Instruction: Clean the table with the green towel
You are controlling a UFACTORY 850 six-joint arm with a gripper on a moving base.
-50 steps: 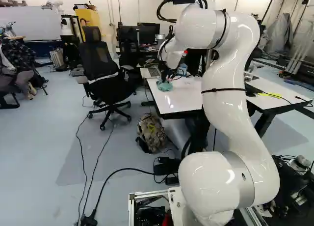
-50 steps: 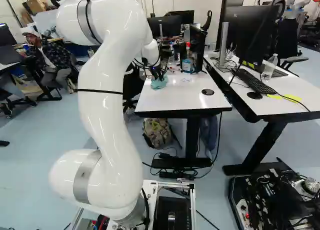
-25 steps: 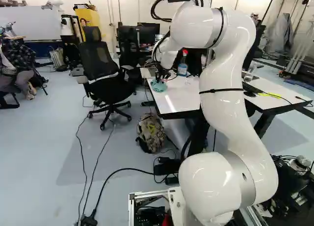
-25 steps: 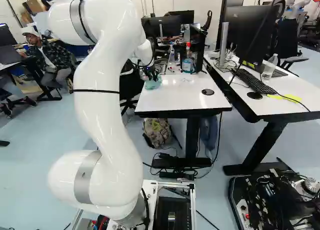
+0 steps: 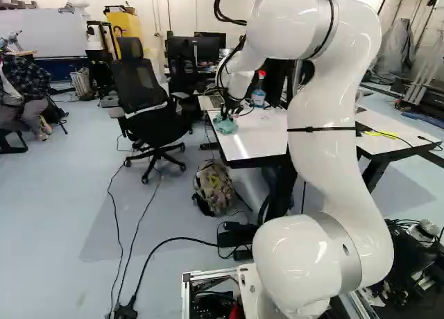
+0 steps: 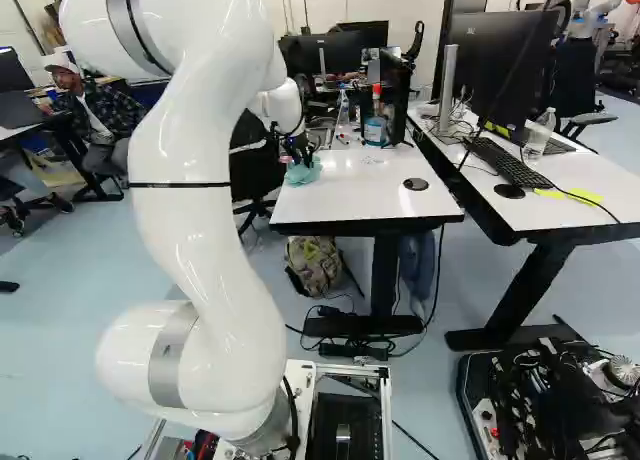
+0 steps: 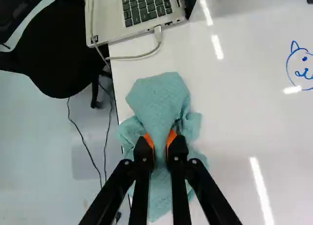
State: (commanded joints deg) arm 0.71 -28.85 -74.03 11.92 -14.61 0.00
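Apparently mid-job: jaws pinched close together on green towel (image 7: 161, 95), bunched on counter (image 7: 234, 117) near laptop (image 7: 108, 19). Blue cat doodle (image 7: 302, 68), well apart from laptop, unwiped. Area done unclear; much likely left.

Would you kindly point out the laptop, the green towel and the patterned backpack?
Laptop (image 7: 146, 5): wrist view, on its keyboard.
Green towel (image 7: 159, 100): wrist view, on the end nearer the laptop.
Patterned backpack (image 5: 214, 187): left base view, middle of its body.

Readable texts, brands, numbers, signs: 0 | bottle label (image 6: 375, 133): too small to read | laptop keys (image 7: 145, 7): characters illegible
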